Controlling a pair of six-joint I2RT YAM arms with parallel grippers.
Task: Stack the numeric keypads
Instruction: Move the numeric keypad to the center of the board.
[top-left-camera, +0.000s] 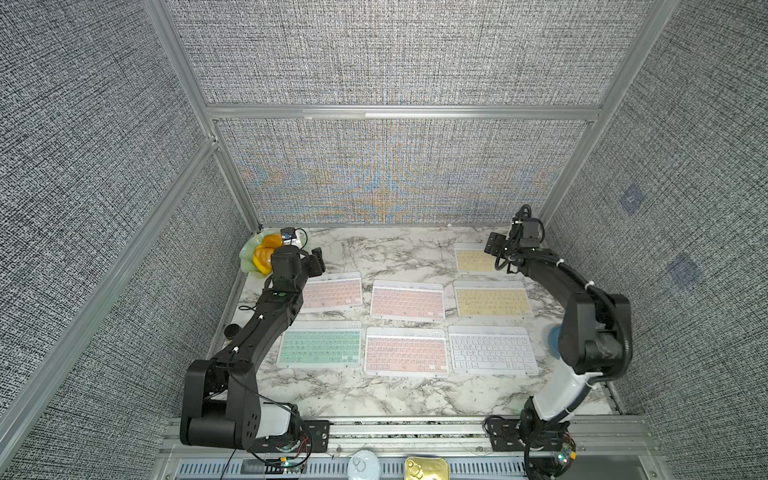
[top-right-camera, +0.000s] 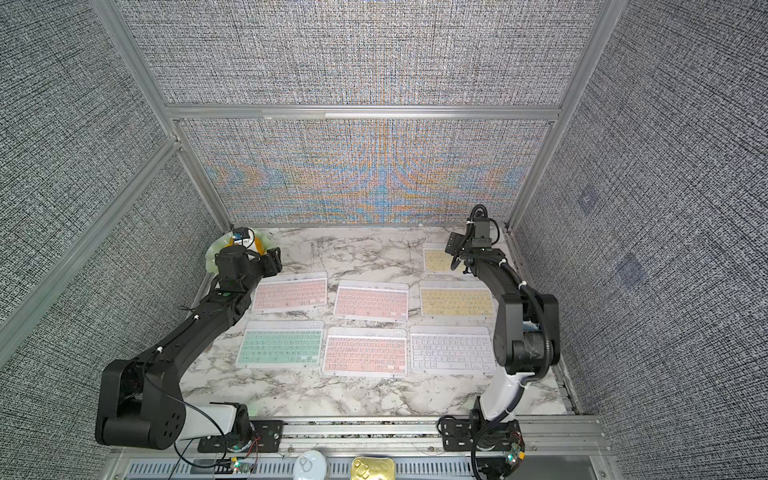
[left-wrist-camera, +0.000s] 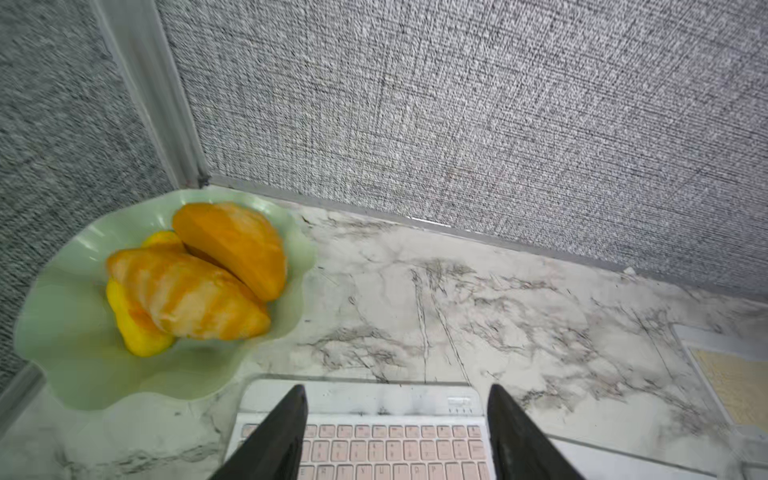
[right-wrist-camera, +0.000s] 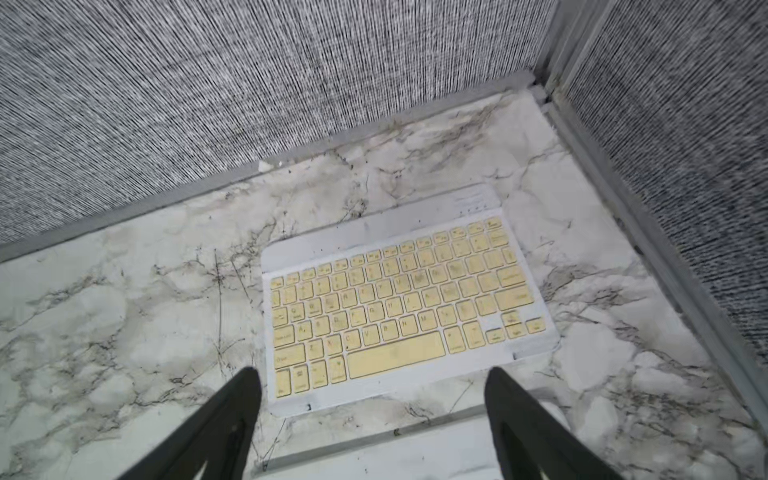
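Seven keypads (top-left-camera: 407, 300) flat on surface (top-left-camera: 374, 395); look stiff, light, so you pinch long edge; left pincer (left-wrist-camera: 395, 388), right pincer (right-wrist-camera: 372, 370) both released.

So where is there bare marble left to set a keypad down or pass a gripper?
Free: the front strip of table between the near row, mint keypad to white keypad, and the rail; the back-centre patch between the green plate and the far yellow keypad. Crowded: the middle, six keypads in two rows with narrow gaps.

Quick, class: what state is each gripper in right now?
Left gripper: open, over a pink keypad, holding nothing.
Right gripper: open, over the far yellow keypad, holding nothing.
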